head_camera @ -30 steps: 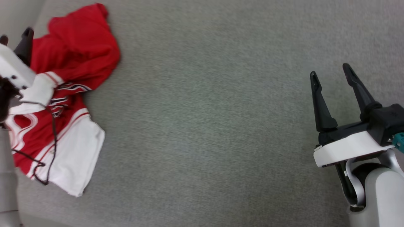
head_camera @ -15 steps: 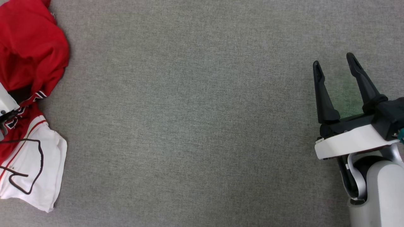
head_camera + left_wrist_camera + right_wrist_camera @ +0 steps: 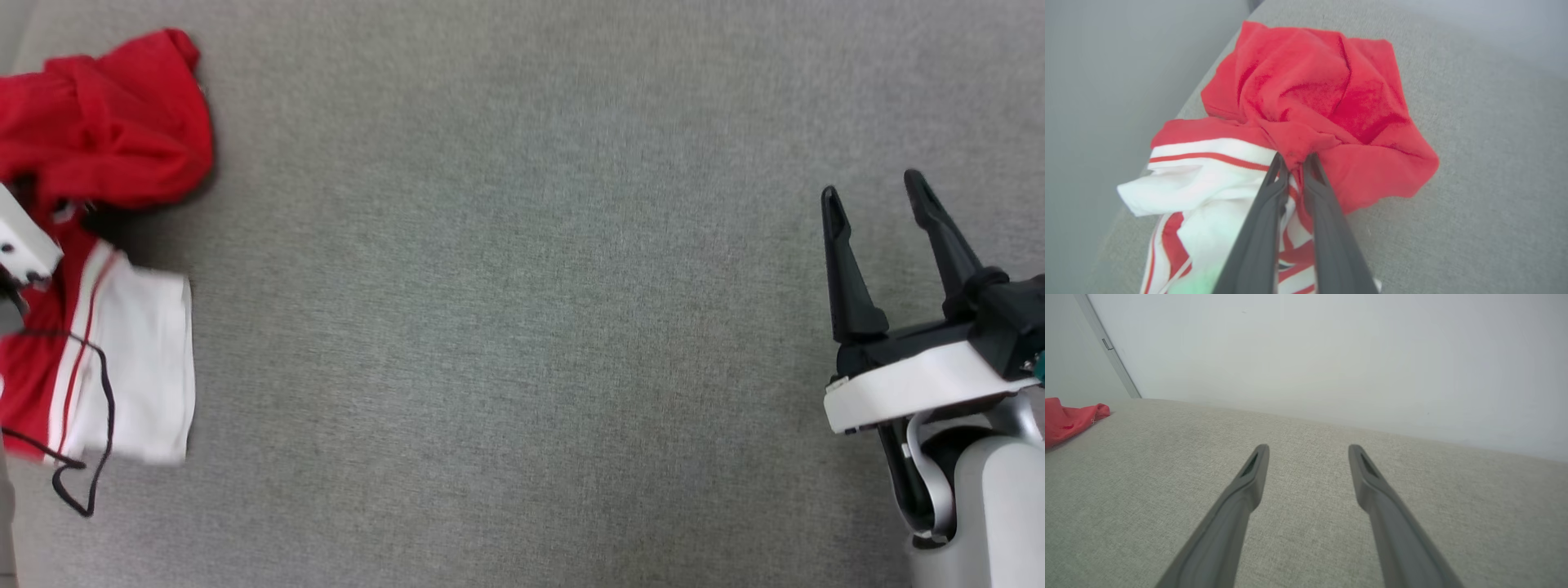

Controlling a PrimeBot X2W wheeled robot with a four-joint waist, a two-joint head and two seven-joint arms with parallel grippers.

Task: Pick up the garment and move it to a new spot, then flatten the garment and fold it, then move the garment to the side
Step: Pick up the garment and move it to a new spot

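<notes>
- At the tips of the left gripper [image 3: 1295,160], in the left wrist view, I've got the two fingers [image 3: 1265,212] squeezed nearly together, clamped on a bunched red fold of the garment [image 3: 1323,94].
- It's a small bite, I'd say: just a pinch of the crumpled red part. The white sleeve end [image 3: 1196,179] and the striped trim lie loose right beside the fingers.
- My call for the pick-up is to rise slowly and straight, and to watch that fold for slipping before I swing anything sideways. If it creeps out, I set down and re-grip deeper.
- From the head view, the garment [image 3: 106,139] sits in a heap at the far left of the grey fabric surface [image 3: 522,327], close to its edge. I'd carry it inward, towards the bare middle, not along that edge.
- A black cable [image 3: 108,400] loops over the white sleeve. That could snag the cloth on the lift, so I'm keeping an eye on it.
- Further out, the right gripper [image 3: 872,186] hovers well apart at the far right, fingers spread wide, nothing between them. I'd hold it ready there for the flattening.
- On writing, I can read nothing. I see red-and-white stripes with a touch of black at the bottom of the left wrist view, but no number, letter or brand tag I can make out.
</notes>
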